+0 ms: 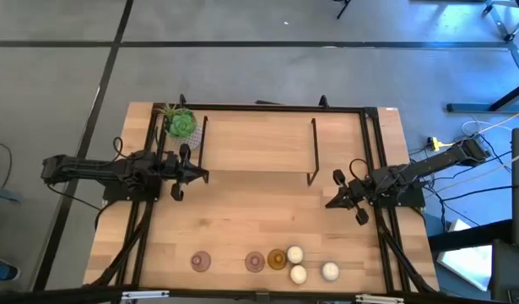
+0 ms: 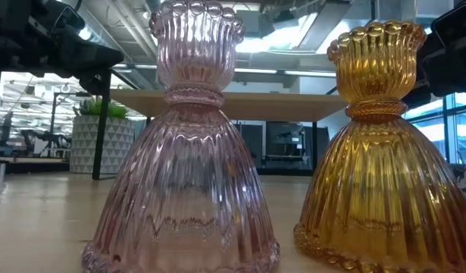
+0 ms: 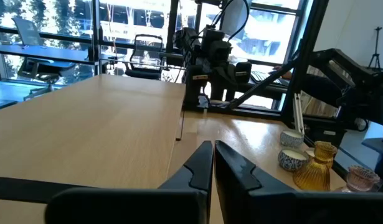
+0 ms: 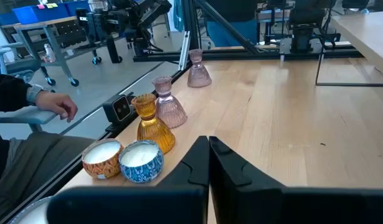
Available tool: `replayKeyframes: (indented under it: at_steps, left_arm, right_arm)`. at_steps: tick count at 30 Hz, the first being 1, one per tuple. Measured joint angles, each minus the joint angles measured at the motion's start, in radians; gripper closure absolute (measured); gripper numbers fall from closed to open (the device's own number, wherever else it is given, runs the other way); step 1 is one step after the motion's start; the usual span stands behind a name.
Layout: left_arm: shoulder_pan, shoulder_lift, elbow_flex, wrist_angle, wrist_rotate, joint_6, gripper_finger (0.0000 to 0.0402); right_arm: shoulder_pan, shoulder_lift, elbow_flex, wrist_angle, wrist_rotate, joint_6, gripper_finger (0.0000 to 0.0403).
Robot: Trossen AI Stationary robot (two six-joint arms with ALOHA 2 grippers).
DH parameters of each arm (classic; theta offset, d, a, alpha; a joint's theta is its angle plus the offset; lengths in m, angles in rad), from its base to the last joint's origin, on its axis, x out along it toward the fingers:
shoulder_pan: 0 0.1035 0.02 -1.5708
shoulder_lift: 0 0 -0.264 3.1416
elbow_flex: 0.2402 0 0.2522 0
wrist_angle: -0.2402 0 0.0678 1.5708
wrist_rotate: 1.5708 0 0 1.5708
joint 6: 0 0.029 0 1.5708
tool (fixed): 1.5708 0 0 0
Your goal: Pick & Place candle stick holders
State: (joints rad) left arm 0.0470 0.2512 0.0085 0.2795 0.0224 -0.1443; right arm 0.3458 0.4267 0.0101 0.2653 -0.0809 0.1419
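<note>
– while the overhead only shows discs, what's at the bench's front edge?
– candle holders (image 1: pixel 276 260) standing upright, necks up; a person's hand (image 4: pixel 57 106) beyond. left gripper (image 1: pixel 176 176) and right gripper (image 1: pixel 348 198) have fingers together.

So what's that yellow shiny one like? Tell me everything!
The amber candle stick holder looks like see-through golden ribbed glass. It has a wide bell-shaped bottom with a beaded rim, a narrow neck, and a scalloped cup on top. It stands upright on the wooden table near the front edge, right beside a pink holder, with the votive candles on its other side. No gripper touches it.
</note>
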Motion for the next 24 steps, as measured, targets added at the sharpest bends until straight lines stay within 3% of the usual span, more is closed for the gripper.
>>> replayKeyframes:
  at_steps: [24]
  left_arm:
    - [0.0,0.0,0.0,0.0,0.0,0.0,0.0389]
  right_arm:
    - [0.0,0.0,0.0,0.0,0.0,0.0,0.0402]
